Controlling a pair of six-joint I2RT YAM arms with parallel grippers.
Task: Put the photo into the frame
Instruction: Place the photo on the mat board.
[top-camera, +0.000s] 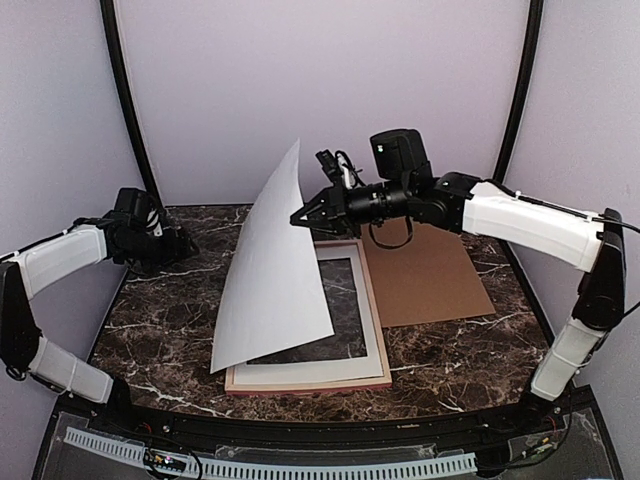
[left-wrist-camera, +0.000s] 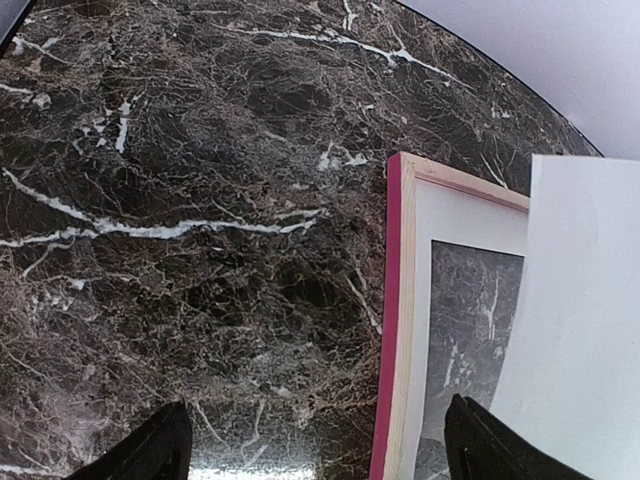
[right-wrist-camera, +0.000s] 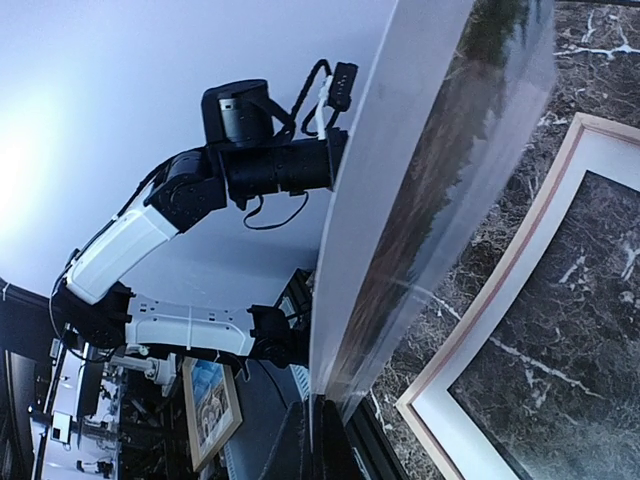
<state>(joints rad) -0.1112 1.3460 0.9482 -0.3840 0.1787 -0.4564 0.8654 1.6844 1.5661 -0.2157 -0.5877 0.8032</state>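
The photo (top-camera: 272, 280) stands tilted with its plain white back toward the top camera, and its lower edge hangs above the left part of the frame. My right gripper (top-camera: 300, 220) is shut on the photo's right edge. In the right wrist view its jaws (right-wrist-camera: 325, 440) pinch the sheet, and the dark printed side of the photo (right-wrist-camera: 440, 170) faces the table. The pink frame (top-camera: 310, 385) lies flat on the marble. My left gripper (top-camera: 185, 243) hovers open at the far left and holds nothing; the frame's rail (left-wrist-camera: 393, 320) shows between its fingertips (left-wrist-camera: 318, 450).
A white mat (top-camera: 372, 330) with a cut-out window lies inside the frame. A brown backing board (top-camera: 420, 275) lies flat to the frame's right. The dark marble table (top-camera: 170, 320) is enclosed by pale walls at the back and sides.
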